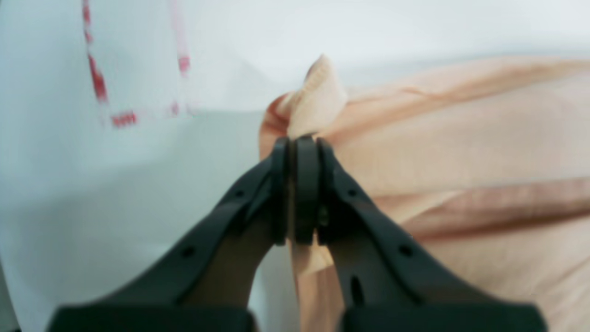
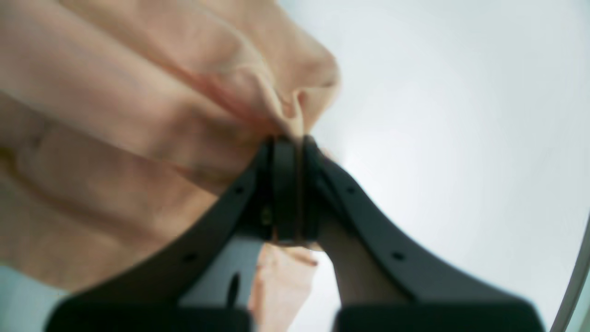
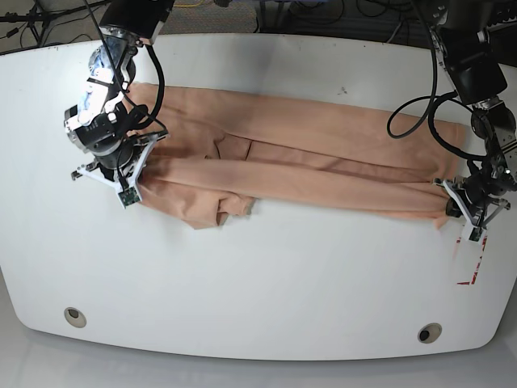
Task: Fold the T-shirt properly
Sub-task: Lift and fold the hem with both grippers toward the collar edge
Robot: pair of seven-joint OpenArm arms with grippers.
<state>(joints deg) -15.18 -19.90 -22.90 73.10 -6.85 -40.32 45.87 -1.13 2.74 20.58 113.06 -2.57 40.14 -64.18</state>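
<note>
The peach T-shirt (image 3: pixel 307 149) lies stretched across the white table, folded lengthwise into a long band, with a sleeve poking out at the front left. My left gripper (image 1: pixel 302 140) is shut on the shirt's corner (image 1: pixel 318 92); in the base view it (image 3: pixel 462 207) is at the shirt's right end. My right gripper (image 2: pixel 290 140) is shut on bunched cloth (image 2: pixel 184 92); in the base view it (image 3: pixel 133 182) is at the shirt's left end. Both hold the cloth well above the table.
The white table (image 3: pixel 266 275) has rounded edges and two round holes near the front (image 3: pixel 74 316), (image 3: pixel 429 332). Red dashed marks (image 3: pixel 472 263) sit on the table by the left gripper, also shown in the left wrist view (image 1: pixel 99 83). Cables lie beyond the far edge.
</note>
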